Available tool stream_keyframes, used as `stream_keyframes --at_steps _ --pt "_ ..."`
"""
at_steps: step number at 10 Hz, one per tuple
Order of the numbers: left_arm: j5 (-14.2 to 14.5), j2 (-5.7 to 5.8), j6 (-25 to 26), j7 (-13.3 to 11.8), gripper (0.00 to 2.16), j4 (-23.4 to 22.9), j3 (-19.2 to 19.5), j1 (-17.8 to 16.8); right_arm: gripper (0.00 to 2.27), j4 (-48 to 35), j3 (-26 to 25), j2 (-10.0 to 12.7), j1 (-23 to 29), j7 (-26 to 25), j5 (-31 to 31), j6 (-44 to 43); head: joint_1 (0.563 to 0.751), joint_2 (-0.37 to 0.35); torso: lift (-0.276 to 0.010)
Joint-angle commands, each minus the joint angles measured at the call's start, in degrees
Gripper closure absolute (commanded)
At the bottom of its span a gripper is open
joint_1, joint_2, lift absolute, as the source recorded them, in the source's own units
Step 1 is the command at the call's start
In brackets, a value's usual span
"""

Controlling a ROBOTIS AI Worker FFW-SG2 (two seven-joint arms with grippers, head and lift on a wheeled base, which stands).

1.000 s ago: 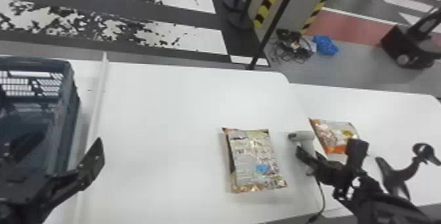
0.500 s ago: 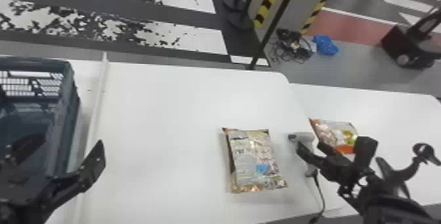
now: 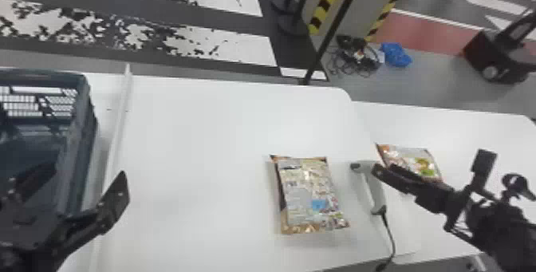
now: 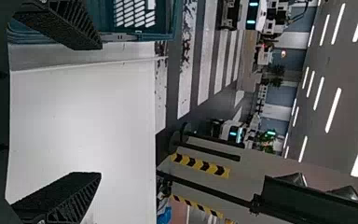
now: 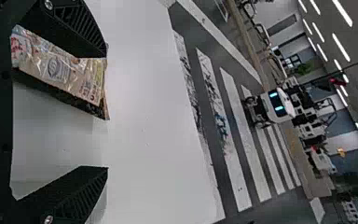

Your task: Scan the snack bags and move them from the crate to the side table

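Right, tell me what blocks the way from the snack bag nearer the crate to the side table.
The scanner and its cord lie between that bag and the side table; the right end effector also hangs near there.

The head view has two snack bags, one snack bag [image 3: 309, 195] low and right of centre, the other snack bag [image 3: 410, 155] farther right. It also has one crate [image 3: 77, 147] at the left edge, one scanner [image 3: 374, 189] between the bags, and two claws, the left claw [image 3: 66, 189] lower left, the right claw [image 3: 430, 163] lower right.
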Motion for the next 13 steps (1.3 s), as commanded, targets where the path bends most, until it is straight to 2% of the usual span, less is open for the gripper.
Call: stream_keyframes --at_steps 1,2,4,6,10,11,13 --pt "-0.07 -0.17 -0.37 0.08 0.02 0.43 -0.01 0.0 0.07 -0.22 1.91 -0.95 -2.18 2.56 0.03 11.96 0.695 -0.35 -0.087" --pt "-0.15 -0.26 -0.55 0.08 0.02 0.69 -0.01 -0.17 0.08 -0.22 5.07 -2.36 -3.76 3.88 -0.41 17.93 0.695 -0.35 -0.087" --pt "-0.24 -0.35 -1.78 -0.63 0.02 2.1 -0.01 -0.52 0.14 2.95 11.58 -4.11 -7.8 5.19 1.79 20.22 0.695 -0.35 -0.087" --pt "-0.24 -0.44 -1.95 -0.63 0.02 2.89 0.08 -0.79 0.15 7.17 16.67 -4.2 -10.61 6.25 4.42 16.7 0.695 -0.35 -0.087" --pt "-0.24 -0.52 -1.6 -0.98 0.02 3.77 -0.62 -2.37 0.22 8.22 21.51 -3.76 -10.88 6.34 7.59 14.94 0.695 -0.35 -0.087" --pt "-0.24 -0.52 -1.6 -0.98 0.02 3.86 -0.62 -2.37 0.4 9.19 22.91 -3.59 -11.14 5.99 9.08 13.01 0.695 -0.35 -0.087" --pt "-0.24 -0.35 -1.78 -0.98 0.02 3.94 -0.45 -2.28 1.86 10.15 24.5 -2.27 -11.41 4.49 11.37 8.97 0.695 -0.35 -0.087"
